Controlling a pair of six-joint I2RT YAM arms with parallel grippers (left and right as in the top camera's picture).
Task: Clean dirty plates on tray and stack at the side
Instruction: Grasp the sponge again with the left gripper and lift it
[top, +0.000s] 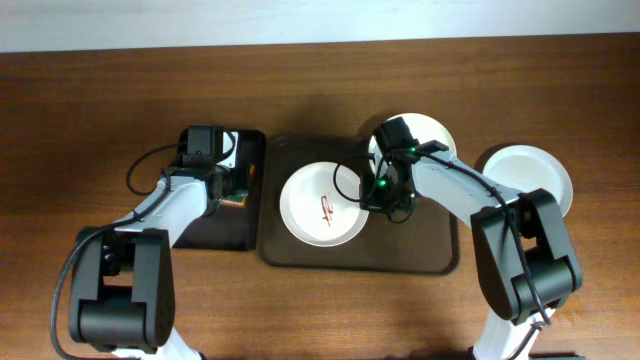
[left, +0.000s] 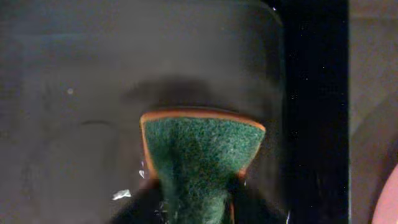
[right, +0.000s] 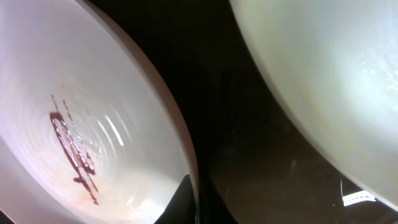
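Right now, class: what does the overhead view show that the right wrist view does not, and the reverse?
Only overhead: the black tray with the sponge held by the left gripper, and a plain plate on the table. Only right wrist: the right gripper pinching the rim of the smeared plate, streaks sharp. Both: that plate, the second plate and the brown tray between them.
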